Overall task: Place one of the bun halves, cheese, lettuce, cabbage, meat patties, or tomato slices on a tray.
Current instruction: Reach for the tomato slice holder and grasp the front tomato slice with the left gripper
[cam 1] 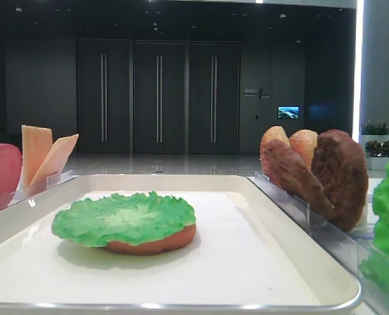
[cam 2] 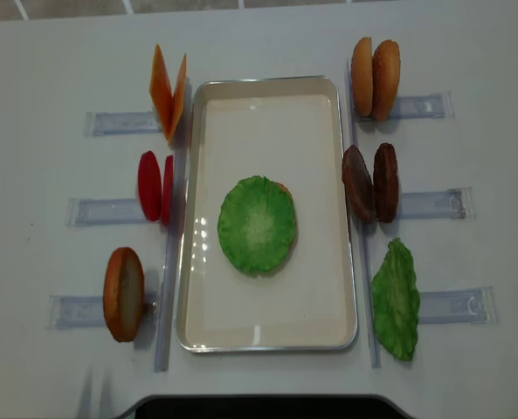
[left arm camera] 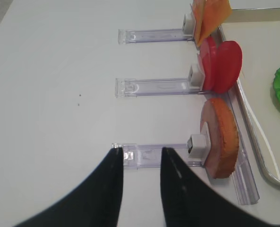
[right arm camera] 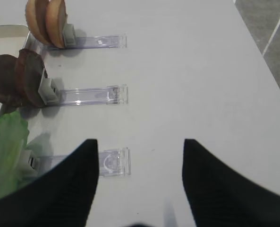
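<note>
Left gripper (left arm camera: 140, 158) parted (empty), right gripper (right arm camera: 139, 149) spread, lettuce (cam 2: 257, 224) on tray (cam 2: 208, 175).

The robot shows only its gripper fingers — 2 per wrist view. The right gripper (right arm camera: 137, 182) has broad, matte black fingers (right arm camera: 64, 189) with fine horizontal ribbing across their surfaces, each tapering to a blunt point. The left gripper (left arm camera: 140, 182) has 2 narrower black fingers (left arm camera: 106, 194) — smooth, curved, horn-like, with faint ribbing lower down.

My view: lettuce (cam 2: 257, 224) over bun (cam 1: 145, 243) mid-tray (cam 2: 197, 201); tomato (cam 2: 154, 186) at 9 o'clock, patties (cam 2: 371, 182) at 3.
</note>
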Robot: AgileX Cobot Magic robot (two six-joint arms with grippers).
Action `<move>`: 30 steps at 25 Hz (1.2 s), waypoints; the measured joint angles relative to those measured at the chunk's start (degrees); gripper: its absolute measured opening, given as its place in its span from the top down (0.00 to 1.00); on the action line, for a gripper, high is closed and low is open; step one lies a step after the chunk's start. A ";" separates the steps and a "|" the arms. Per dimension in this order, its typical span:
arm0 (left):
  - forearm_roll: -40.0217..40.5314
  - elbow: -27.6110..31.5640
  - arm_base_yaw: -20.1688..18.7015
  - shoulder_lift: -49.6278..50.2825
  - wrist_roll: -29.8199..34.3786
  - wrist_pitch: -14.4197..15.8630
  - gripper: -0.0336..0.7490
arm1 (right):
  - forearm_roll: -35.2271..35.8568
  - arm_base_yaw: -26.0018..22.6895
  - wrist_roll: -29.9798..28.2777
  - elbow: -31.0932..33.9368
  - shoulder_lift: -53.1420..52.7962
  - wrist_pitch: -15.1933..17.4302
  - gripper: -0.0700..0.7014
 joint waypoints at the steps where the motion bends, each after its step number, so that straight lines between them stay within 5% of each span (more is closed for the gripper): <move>1: 0.00 0.00 0.00 0.00 0.00 0.00 0.69 | 0.00 0.00 0.00 0.00 0.00 0.00 0.42; 30: 0.00 0.00 0.00 0.00 0.17 0.00 0.69 | 0.07 0.00 -0.03 0.00 0.00 0.00 0.43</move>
